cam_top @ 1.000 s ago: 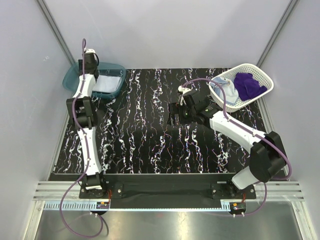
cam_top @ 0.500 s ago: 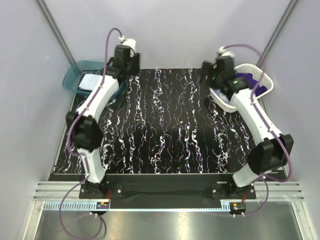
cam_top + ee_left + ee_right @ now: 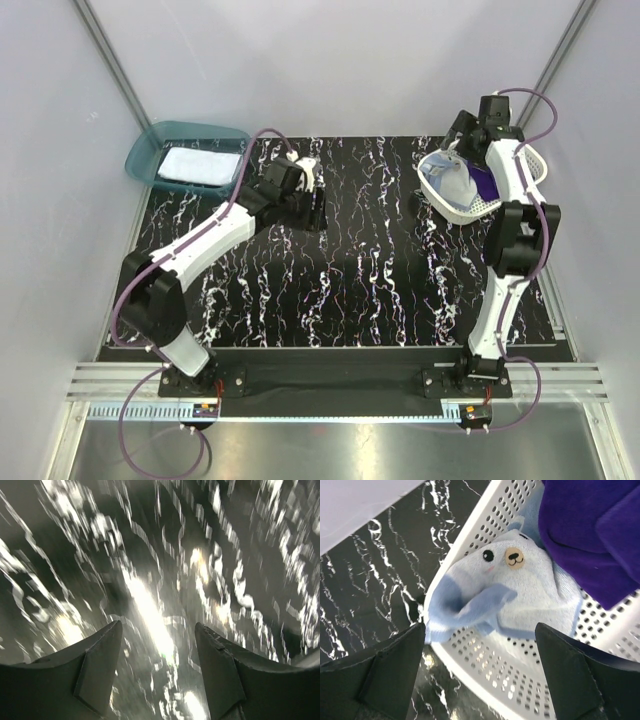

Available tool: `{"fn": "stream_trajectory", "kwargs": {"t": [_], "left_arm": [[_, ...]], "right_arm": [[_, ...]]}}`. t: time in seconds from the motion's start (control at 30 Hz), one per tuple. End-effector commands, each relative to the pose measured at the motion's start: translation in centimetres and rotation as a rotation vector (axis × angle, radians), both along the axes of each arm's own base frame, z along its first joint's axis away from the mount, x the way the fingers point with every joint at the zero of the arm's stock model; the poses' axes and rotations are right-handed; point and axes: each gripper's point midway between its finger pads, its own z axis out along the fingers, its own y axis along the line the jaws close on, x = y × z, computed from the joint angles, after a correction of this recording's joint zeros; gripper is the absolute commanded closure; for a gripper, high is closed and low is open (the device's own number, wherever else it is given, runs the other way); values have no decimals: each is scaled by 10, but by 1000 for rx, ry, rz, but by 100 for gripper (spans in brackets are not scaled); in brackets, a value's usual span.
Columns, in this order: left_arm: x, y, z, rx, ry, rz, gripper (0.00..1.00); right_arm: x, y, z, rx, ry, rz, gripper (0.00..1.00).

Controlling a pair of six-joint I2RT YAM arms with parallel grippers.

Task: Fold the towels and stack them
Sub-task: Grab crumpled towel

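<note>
From above we see a black, white-veined desk (image 3: 370,290) with two robot arms mounted at its near edge. A second ago the left arm was stretched over the teal bin (image 3: 145,150) at the far left corner. It has since swung out over the middle of the desk, leaving the folded white towel (image 3: 195,165) lying flat in the bin. The left end effector (image 3: 157,627) hangs above bare desk, its fingers partly spread with nothing between them. Over the same second the right arm has left the centre of the desk and reached up to the white mesh basket (image 3: 490,680) at the far right. The right end effector (image 3: 480,630) hovers there with its fingers spread wide and empty. Directly below it lies the light blue bear-face towel (image 3: 520,595), crumpled and spilling over the basket's rim. The deep purple towel (image 3: 585,525) is bunched beside it, deeper in the basket. We judge that one towel is done, the blue one looks next, and two remain unfolded.
</note>
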Motion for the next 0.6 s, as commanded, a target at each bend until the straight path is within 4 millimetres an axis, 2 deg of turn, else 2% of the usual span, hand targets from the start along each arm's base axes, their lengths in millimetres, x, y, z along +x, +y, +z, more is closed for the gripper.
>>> {"fn": "stream_trajectory", "kwargs": {"t": [0.0,0.13,0.23,0.37,0.4,0.47,0.5,0.57], "left_arm": [[-22,-18,26,-139,-2,-62,35],[-33,-22,26,-148,4,-99,35],[-31,-23,31,-146,-11,-101,35],[-31,-26,37,-163,-15,-111,35],[-33,-26,40,-169,-16,-114,35],[-36,-27,41,-177,-13,-120,35],[-37,-27,46,-184,-22,-120,35],[-39,-27,46,-187,-22,-115,35]], "right_arm": [[22,-4,4,106,-44,-5,3],[36,9,-19,246,-54,17,5],[44,13,-35,298,-55,-4,12],[46,14,-43,343,-69,-20,42],[46,13,-39,352,-81,-32,55],[45,9,-38,380,-92,-40,65],[44,9,-34,400,-96,-47,76],[42,6,-31,416,-103,-53,90]]}}
